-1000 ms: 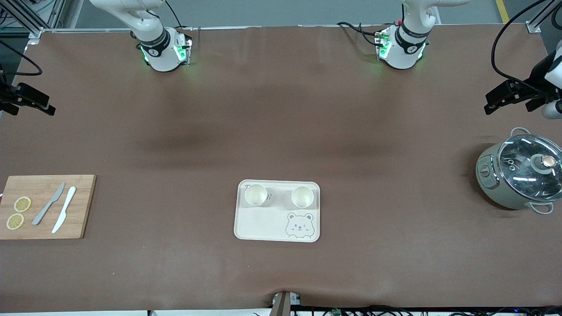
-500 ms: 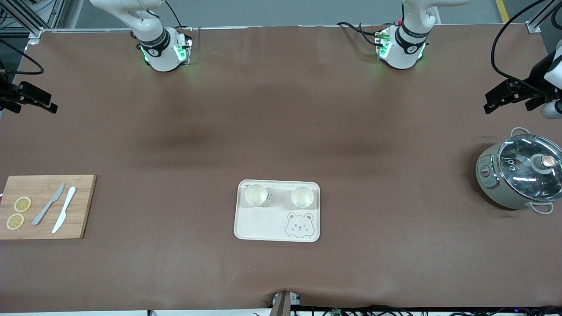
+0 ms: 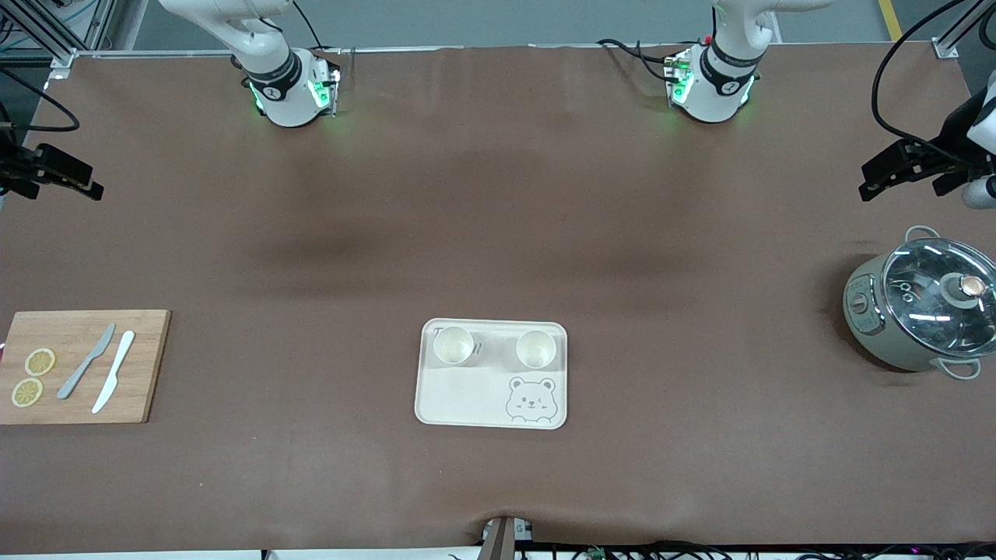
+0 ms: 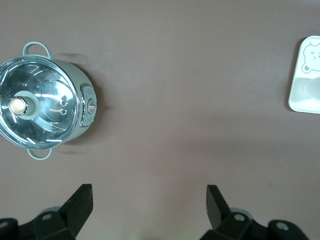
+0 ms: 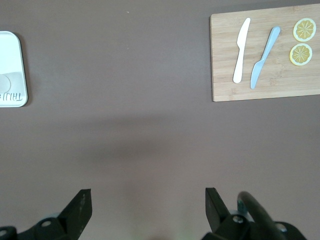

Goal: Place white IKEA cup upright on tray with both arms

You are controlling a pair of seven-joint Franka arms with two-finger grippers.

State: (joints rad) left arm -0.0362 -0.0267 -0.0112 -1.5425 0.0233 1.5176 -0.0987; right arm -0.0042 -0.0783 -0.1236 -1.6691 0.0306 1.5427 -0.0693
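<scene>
cups: two white cups (image 3: 454, 345) (image 3: 536, 348) upright on tray (image 3: 467, 400), mid-desk | handling: look light, rigid, slick; pinch at rim wall | left tool (image 4: 149, 200) spread, empty, near pot (image 3: 922, 311) | right tool (image 5: 148, 200) spread, empty, waiting near cutting board (image 3: 144, 365)

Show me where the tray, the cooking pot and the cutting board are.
tray (image 3: 459, 400), front view, bare floor beside the bear face.
cooking pot (image 3: 938, 299), front view, glass lid.
cutting board (image 3: 144, 365), front view, bare wood beside the knives.
</scene>
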